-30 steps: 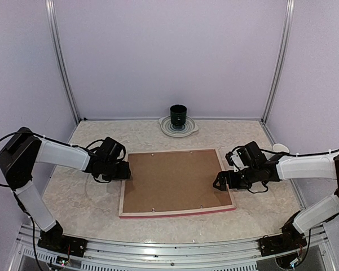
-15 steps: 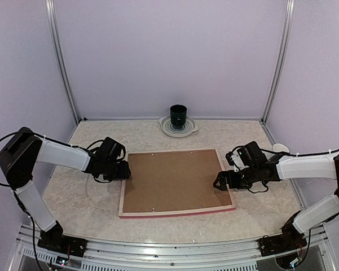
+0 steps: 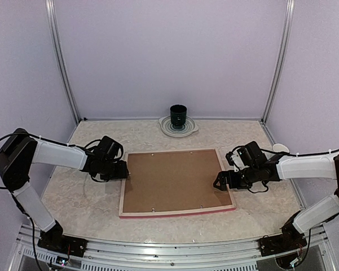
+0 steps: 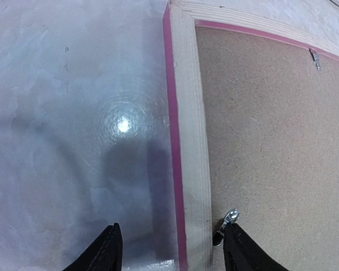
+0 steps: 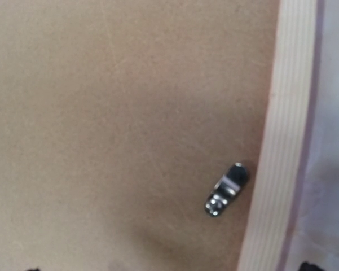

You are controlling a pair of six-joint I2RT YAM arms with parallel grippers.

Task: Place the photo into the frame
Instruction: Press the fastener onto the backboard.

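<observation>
From the top camera I see the frame (image 3: 177,213) lying flat in the middle of the surface (image 3: 90,203), back side up. A brown board (image 3: 175,179) fills it. My left hand (image 3: 124,171) is at the frame's 9 o'clock edge. My right hand (image 3: 221,182) is at its 3 o'clock edge. A dark cup (image 3: 178,113) stands on a plate (image 3: 187,131) far off at 12 o'clock, by the back wall.

In the left wrist camera, the left hand (image 4: 172,251) is open. One finger (image 4: 104,251) is over the bare surface (image 4: 73,113). The other is over the brown board (image 4: 271,141), right beside a small metal clip (image 4: 231,215). The pale rim (image 4: 189,141) with its pink edge runs between them. A second clip (image 4: 315,58) sits up at 1 o'clock.

In the right wrist camera, I only see the very tips of the right hand (image 5: 169,268) at 6 o'clock. They are far apart, so it is open. One clip (image 5: 227,189) lies on the board, just beside the pale rim (image 5: 276,141).
</observation>
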